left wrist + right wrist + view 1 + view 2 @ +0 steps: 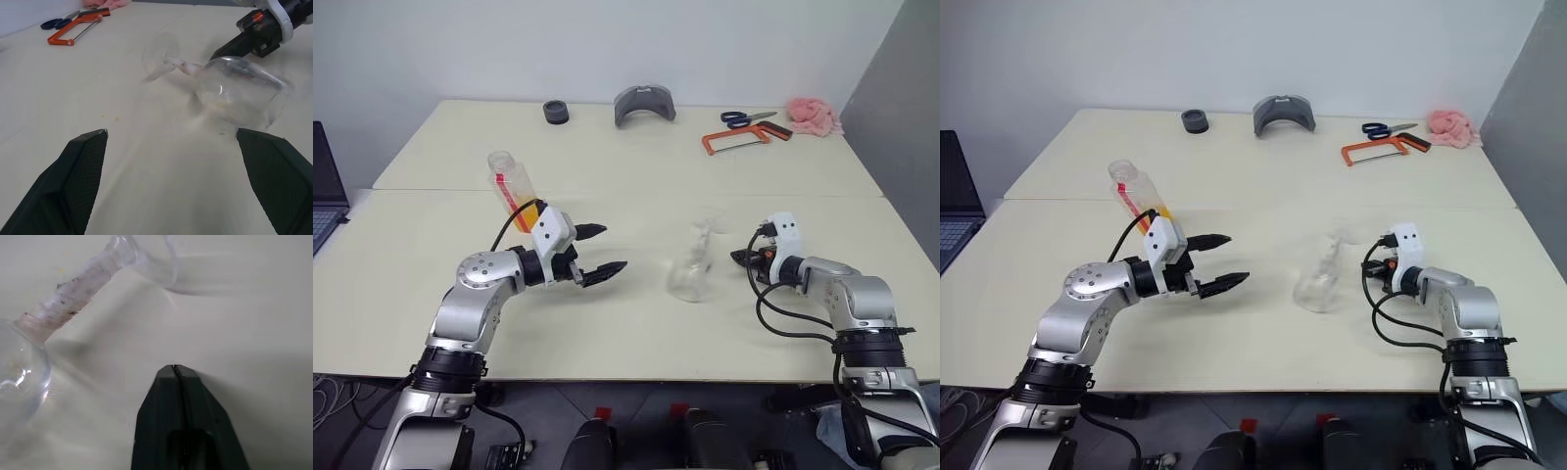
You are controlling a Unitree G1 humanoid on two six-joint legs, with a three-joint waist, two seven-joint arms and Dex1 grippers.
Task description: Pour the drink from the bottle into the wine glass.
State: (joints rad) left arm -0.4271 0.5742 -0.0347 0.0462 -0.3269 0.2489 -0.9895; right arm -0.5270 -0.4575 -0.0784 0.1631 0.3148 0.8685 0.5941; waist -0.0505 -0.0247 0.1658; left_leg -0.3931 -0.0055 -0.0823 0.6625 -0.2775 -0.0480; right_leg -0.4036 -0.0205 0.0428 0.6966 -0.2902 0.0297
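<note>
Two grippers hover low over the pale counter (636,323) with the wine glass (690,274) lying on its side between them, bowl toward the robot and foot pointing away. The left gripper (599,252) has its black fingers spread wide apart and holds nothing; its tips point across the counter toward the fallen glass, with bare surface between. The right gripper (741,258) has its fingers pressed together, empty, its tip just beside the glass's stem; in the right wrist view the stem (73,296) looks wrapped in whitish, speckled tape. The bottle (512,189) stands behind the left wrist, well apart from the glass, leaning slightly, with orange drink (523,213) in its lower part and a red-and-white strip down its side; the left arm partly hides its base. Along the far edge lie a dark round object (556,112), a grey curved piece (644,104), blue-handled scissors (748,117), an orange-framed hacksaw (741,139) and a pink cloth (814,116). A laptop (327,191) sits at the left edge.
</note>
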